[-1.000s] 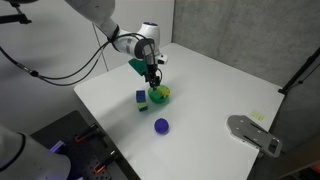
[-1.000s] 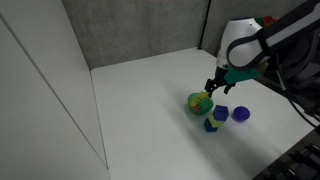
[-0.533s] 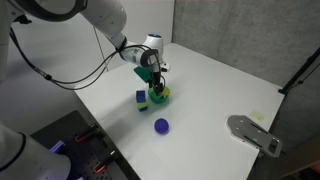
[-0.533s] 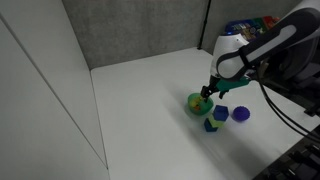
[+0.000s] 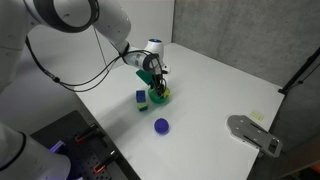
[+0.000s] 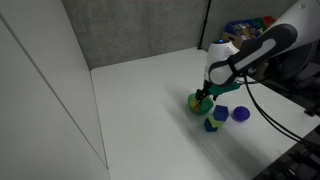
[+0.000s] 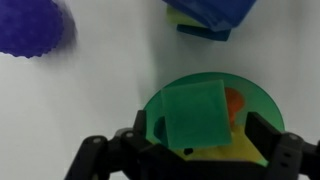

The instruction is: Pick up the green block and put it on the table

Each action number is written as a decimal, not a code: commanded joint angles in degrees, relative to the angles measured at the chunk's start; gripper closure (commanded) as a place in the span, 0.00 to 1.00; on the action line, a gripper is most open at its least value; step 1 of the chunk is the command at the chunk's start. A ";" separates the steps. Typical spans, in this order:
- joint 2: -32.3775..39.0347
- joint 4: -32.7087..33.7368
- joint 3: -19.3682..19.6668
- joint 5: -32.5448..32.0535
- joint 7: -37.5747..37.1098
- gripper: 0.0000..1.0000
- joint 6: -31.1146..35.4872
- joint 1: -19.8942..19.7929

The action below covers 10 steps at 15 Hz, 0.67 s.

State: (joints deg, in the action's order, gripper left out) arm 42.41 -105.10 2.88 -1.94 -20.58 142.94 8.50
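Lowering over the last second, the tool [image 5: 156, 90] now hangs just above the green bowl [image 7: 258, 98], closer than before; nothing else has shifted. In the wrist view its jaws stand spread and empty, one on either side of the green block. The green block [image 7: 190, 112] lies inside the bowl, resting on yellow and orange pieces, not yet gripped. The grasp looks about to begin, and the placing lies ahead. The worktop [image 5: 220, 90] is plain, smooth white, with a blue block [image 5: 141, 97] and a purple ball [image 5: 161, 126] near the bowl. Grey panels [image 6: 140, 30] close off the room behind.
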 commanded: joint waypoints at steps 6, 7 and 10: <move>1.92 3.05 0.96 0.93 -0.96 0.44 0.07 1.31; 1.05 2.83 1.17 0.70 -1.14 0.53 -0.35 1.58; -2.32 2.09 0.32 1.39 -0.22 0.68 -1.59 1.10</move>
State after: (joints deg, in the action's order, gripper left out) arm 43.80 -102.73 3.23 -1.60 -20.65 143.99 9.26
